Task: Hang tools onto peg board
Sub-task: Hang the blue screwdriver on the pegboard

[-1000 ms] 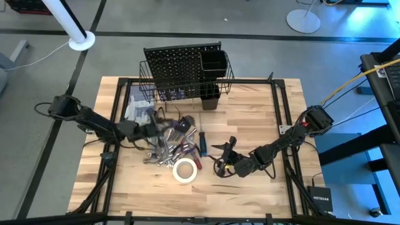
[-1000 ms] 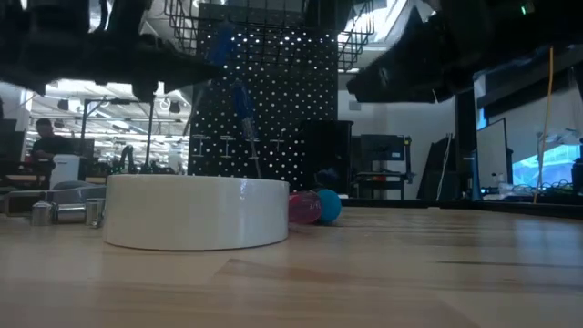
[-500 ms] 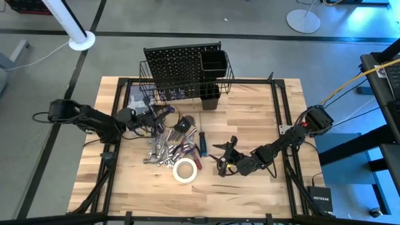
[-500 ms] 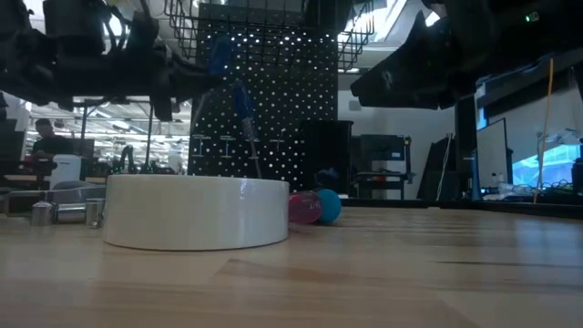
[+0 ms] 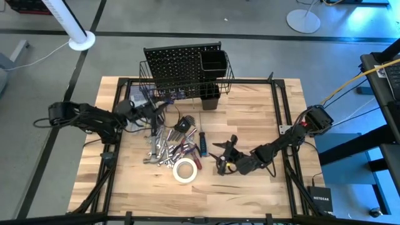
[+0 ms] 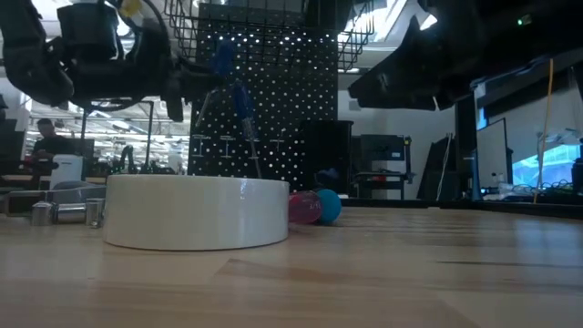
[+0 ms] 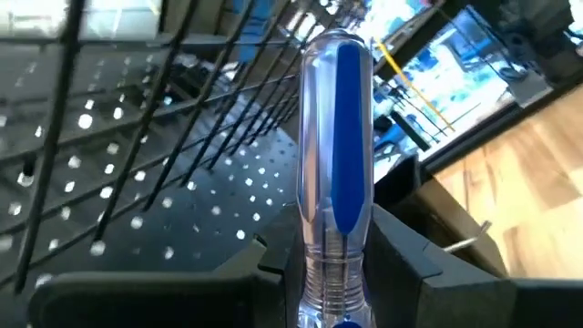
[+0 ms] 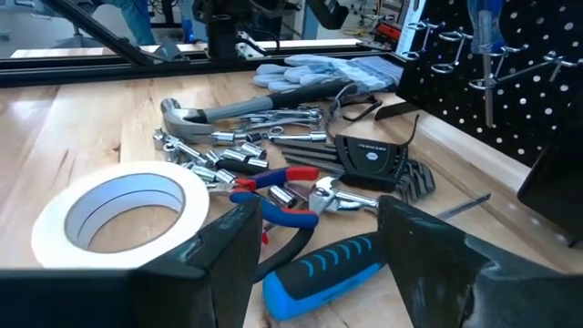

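The left gripper [image 7: 342,273] was clamped on a clear, blue-striped screwdriver [image 7: 337,155], held up just before the peg board [image 5: 175,62] and its wire basket [image 5: 147,84]. The right gripper [image 8: 314,246] hovered with fingers apart to the right of the remaining tools [image 5: 172,147], near the tape roll [image 5: 184,170].

From above, the peg board [image 5: 181,70] stands at the far edge of the wooden table [image 5: 250,181], a black cup [image 5: 213,60] in its wire basket. The left gripper [image 5: 156,112] reaches in just before the board's lower left, beside grey gloves [image 5: 139,107]. The tools [image 5: 172,144] lie heaped mid-table with the tape roll [image 5: 185,170] nearest the front, and the right gripper [image 5: 223,157] waits low to their right, its fingers spread.
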Available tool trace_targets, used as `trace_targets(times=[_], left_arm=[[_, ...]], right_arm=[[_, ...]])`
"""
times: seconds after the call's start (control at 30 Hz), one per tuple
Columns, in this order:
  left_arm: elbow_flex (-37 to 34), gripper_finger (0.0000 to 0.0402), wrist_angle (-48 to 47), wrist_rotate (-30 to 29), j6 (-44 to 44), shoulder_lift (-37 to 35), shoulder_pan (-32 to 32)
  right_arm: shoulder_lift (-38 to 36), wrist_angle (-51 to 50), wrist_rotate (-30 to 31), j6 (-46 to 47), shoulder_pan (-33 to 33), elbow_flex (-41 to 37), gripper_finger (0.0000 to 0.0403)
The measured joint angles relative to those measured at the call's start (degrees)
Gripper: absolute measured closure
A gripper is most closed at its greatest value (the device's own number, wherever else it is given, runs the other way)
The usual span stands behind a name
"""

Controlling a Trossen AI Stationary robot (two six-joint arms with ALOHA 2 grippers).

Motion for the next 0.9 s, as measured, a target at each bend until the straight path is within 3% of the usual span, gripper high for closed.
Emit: trace_targets(times=[0.13, 0.47, 0.9], left_arm=[[0.02, 0.0323, -0.94, 2.89, -2.98, 0.0, 2.26], [0.04, 0.0323, -1.87, 3.45, -10.16, 0.02, 5.91], [0.04, 0.0323, -4.98, -0.73, -25.89, 0.02, 6.68]], right_arm=[[0.0, -0.01, -0.06, 0.21, 0.01, 0.0, 0.018], [0.0, -0.05, -0.12, 1.07, 0.03, 0.0, 0.018], [0.0, -0.04, -0.17, 1.41, 0.03, 0.0, 0.018]])
